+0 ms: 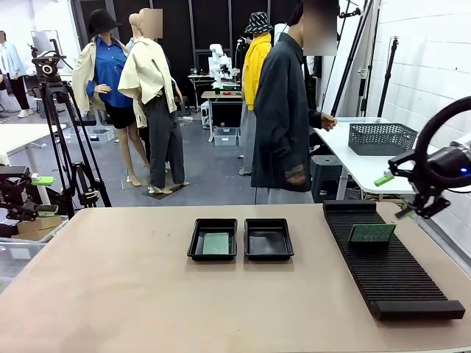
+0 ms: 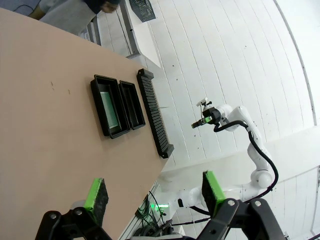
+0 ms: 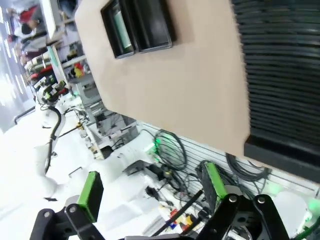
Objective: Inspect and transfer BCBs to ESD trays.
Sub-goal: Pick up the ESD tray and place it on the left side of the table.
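Two ESD trays sit side by side on your counter (image 1: 147,294), the left tray (image 1: 193,248) and the right tray (image 1: 289,248) just apart. One BCB (image 1: 216,243) lies flat in the left tray; a second BCB (image 1: 372,233) stands on edge in the ribbed rack (image 1: 397,283) at the right. Your left hand (image 1: 40,195) hangs released off the counter's left edge; your right hand (image 1: 394,196), also released, hovers beyond the rack.

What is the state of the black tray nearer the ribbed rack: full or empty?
Empty. The right tray shows a bare glossy black floor; the left tray holds a green board.
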Robot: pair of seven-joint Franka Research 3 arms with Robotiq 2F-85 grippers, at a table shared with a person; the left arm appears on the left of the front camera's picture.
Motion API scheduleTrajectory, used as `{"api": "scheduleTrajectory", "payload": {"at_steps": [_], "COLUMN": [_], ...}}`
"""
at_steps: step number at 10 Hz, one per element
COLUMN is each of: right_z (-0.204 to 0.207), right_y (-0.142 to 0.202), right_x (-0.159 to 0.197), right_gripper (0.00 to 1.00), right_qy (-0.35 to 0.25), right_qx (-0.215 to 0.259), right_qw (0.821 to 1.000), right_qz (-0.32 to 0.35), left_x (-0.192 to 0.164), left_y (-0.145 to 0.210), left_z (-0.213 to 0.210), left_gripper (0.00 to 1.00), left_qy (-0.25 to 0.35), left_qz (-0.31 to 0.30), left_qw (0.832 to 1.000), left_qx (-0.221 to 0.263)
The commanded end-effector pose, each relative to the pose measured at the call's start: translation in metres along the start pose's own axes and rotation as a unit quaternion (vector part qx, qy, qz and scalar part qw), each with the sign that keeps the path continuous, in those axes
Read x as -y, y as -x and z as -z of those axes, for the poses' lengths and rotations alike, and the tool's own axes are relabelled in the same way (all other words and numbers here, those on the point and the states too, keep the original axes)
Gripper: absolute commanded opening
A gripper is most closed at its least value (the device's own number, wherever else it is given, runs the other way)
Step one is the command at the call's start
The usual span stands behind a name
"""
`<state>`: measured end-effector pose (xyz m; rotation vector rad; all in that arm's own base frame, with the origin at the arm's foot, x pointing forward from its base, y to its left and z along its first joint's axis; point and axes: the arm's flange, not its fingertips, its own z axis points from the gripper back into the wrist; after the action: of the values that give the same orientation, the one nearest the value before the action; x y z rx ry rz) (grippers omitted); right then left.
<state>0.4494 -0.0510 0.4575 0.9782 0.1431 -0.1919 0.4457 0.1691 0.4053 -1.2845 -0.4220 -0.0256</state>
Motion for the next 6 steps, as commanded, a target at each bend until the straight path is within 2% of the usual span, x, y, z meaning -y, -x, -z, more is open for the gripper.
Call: {"api": "scheduleTrajectory", "payload": {"at_steps": [1,3,6], "right_z": [0.006,0.025,0.032], "right_y": [-0.021,-0.039,-0.05], "right_x": [0.001,0.008,0.028], "right_gripper": [1.0,1.0,1.0], "right_qy": [-0.044,-0.082,-0.129], "right_qx": [-0.005,0.027,0.023], "right_qw": [0.999,0.996,0.991], "right_qz": [-0.004,0.015,-0.003], "left_x": [0.003,0.003,0.003], "left_y": [-0.001,-0.001,-0.001], "left_z": [-0.001,-0.001,-0.001], "left_gripper": [1.0,1.0,1.0], "left_qy": [-0.003,-0.003,-0.003], "left_qz": [-0.007,-0.007,-0.007], "left_qw": [1.0,1.0,1.0], "left_qx": [0.004,0.004,0.004]}}
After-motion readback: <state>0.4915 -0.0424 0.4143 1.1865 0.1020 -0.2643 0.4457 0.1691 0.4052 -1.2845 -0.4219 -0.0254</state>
